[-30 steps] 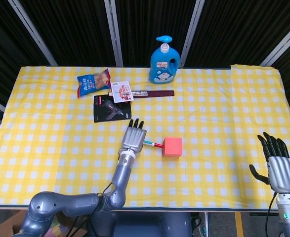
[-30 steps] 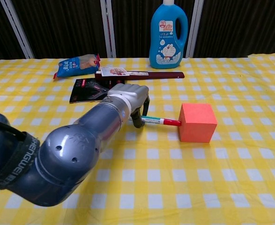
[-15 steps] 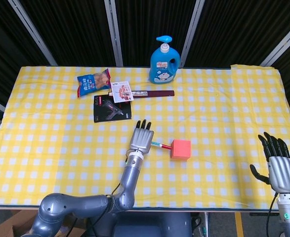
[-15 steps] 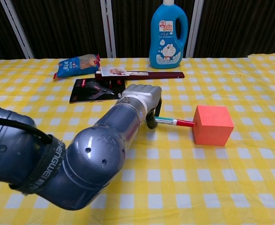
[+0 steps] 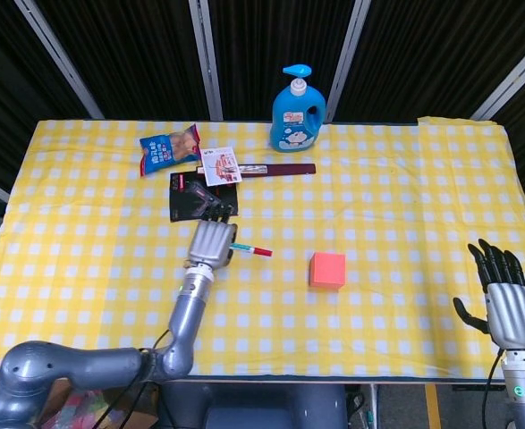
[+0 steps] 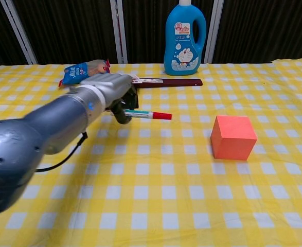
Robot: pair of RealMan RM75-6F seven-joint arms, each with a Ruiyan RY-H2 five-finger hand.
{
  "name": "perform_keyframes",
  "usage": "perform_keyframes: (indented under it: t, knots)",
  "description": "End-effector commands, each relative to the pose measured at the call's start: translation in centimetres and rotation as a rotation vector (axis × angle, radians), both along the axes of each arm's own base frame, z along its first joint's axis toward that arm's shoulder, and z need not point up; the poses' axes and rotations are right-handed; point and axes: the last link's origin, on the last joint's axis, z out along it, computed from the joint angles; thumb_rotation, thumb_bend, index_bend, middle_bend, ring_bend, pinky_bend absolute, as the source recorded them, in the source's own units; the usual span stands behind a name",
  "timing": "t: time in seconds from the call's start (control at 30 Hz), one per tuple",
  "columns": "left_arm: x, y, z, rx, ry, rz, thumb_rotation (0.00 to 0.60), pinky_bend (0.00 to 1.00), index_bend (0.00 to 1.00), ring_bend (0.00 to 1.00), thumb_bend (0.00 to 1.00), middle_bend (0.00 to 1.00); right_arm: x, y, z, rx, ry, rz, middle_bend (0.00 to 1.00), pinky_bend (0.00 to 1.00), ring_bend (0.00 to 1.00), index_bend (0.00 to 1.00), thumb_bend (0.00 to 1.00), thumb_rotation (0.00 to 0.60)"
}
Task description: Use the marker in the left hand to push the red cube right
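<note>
The red cube [image 5: 327,269] [image 6: 233,137] sits on the yellow checked tablecloth, right of the table's middle. My left hand [image 5: 211,241] [image 6: 112,94] grips a marker [image 5: 252,250] [image 6: 152,115] with a red cap that points right, level above the cloth. A clear gap separates the marker's tip from the cube's left face. My right hand [image 5: 504,302] hangs at the table's right front corner, palm down with fingers spread and nothing in them; the chest view does not show it.
A blue detergent bottle [image 5: 297,109] [image 6: 185,38] stands at the back centre. A blue snack bag [image 5: 168,149] [image 6: 84,71], a dark red flat box [image 5: 266,168] with a card on it and a black packet [image 5: 199,198] lie behind my left hand.
The cube slid right under the marker's push, then stayed put. My left hand has since drawn back to the left with the marker, opening a gap to the cube. The right hand is unmoved.
</note>
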Motion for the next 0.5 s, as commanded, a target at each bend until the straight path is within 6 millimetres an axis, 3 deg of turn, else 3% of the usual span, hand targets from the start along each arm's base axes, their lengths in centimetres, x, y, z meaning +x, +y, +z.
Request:
perform_keyframes:
  t: [0.03,0.27,0.5]
  knots:
    - [-5.3,-1.2,4.8,0.043,0.030,0.027,0.600,0.08,0.55,0.00,0.50,0.10,0.0,0.0,-0.1,-0.001,0.005,0.001,0.00,0.00,0.00,0.00,0.38,0.600]
    - [-10.7,-2.5,9.0,0.069,0.036,0.104,0.600,0.08,0.55,0.00,0.48,0.09,0.1,0.0,-0.3,-0.002,0.017,0.001,0.00,0.00,0.00,0.00,0.38,0.600]
    - [-13.6,-2.8,10.1,0.072,0.038,0.143,0.600,0.07,0.52,0.00,0.43,0.09,0.2,-0.1,-0.4,-0.005,0.021,-0.002,0.00,0.00,0.00,0.00,0.38,0.600]
